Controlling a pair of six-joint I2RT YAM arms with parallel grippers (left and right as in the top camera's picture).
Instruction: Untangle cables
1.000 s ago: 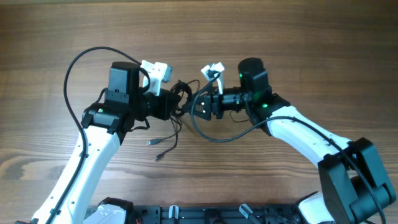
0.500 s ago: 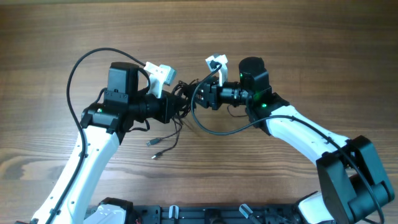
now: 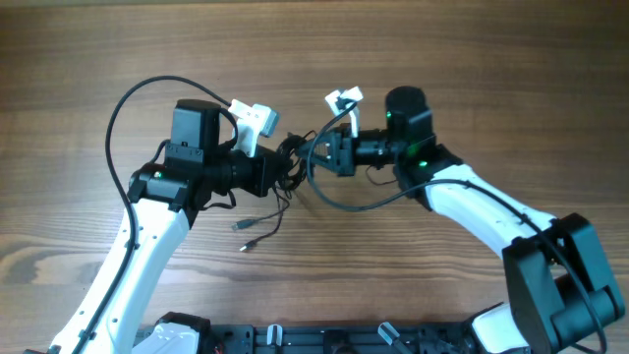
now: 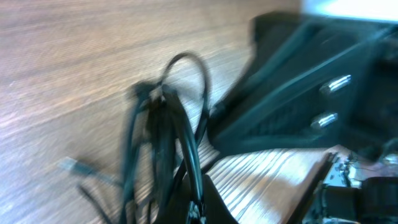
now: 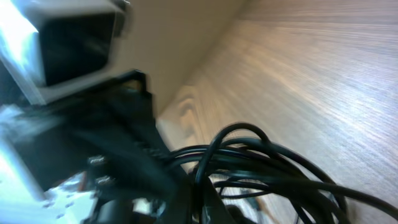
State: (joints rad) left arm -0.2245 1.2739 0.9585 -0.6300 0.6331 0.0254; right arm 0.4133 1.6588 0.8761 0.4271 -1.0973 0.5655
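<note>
Left claw (image 3: 283, 169), right claw (image 3: 314, 157), cables (image 3: 296, 160) (tangled) between

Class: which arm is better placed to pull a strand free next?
Right, likely. The left gripper is shut on the cables, anchoring the knot; the right gripper grips its other side and can pull away.

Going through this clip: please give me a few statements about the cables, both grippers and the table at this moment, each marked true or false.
1. The tangle of thin black cables sits between the left gripper and the right gripper. True.
2. The cables lie straight and separate. False: they are bunched in overlapping loops.
3. A silver-tipped plug end lies loose on the brown wooden table. True.
4. The right gripper hangs wide open, far from the cables. False: it is shut at the tangle.
</note>
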